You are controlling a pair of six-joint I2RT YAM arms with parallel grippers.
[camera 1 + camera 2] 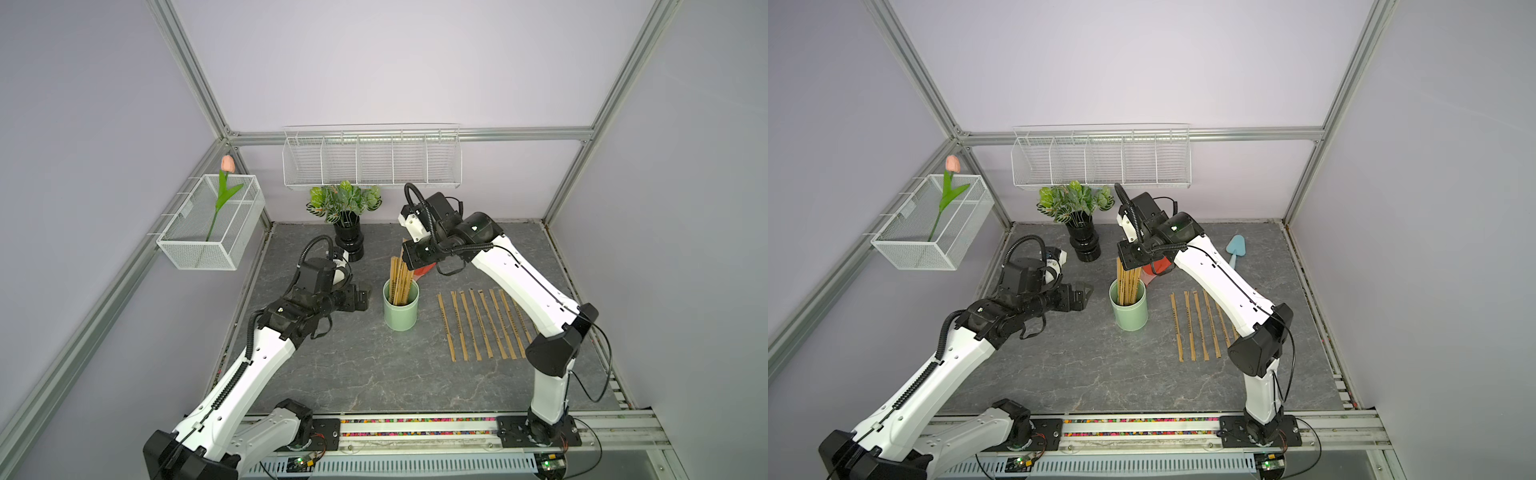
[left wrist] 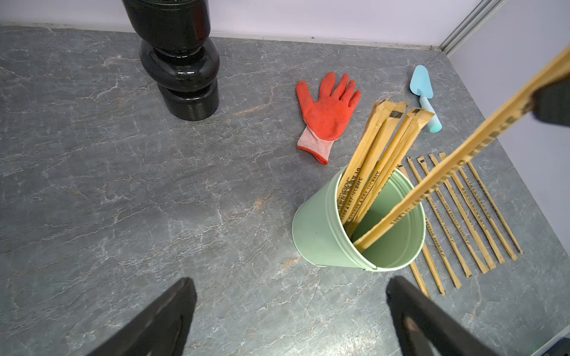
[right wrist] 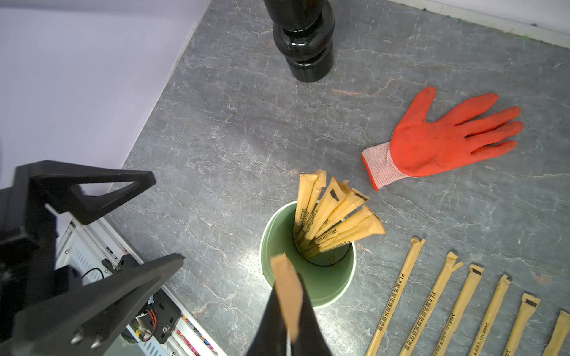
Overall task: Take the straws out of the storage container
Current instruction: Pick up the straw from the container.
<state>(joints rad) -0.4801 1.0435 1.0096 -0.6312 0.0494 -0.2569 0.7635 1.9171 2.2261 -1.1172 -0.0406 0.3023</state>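
While one straw (image 2: 447, 172) was pinched by the closed right gripper (image 3: 288, 289), its foot was seen inside the storage container (image 1: 400, 316); the left gripper (image 2: 291, 282) was spread wide, empty, beside it, over a grey marbled table (image 1: 353, 365) enclosed by lilac walls (image 1: 395, 62).

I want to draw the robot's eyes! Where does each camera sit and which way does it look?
Top views: high at the front, looking down over the table to the back wall; both arms show.
Left wrist: on the left arm, facing the cup, glove and trowel; the open left hand shows.
Right wrist: above the cup, looking down; the right hand, shut on a straw, shows.
Shared: both wrist views see cup, straws, glove, vase.
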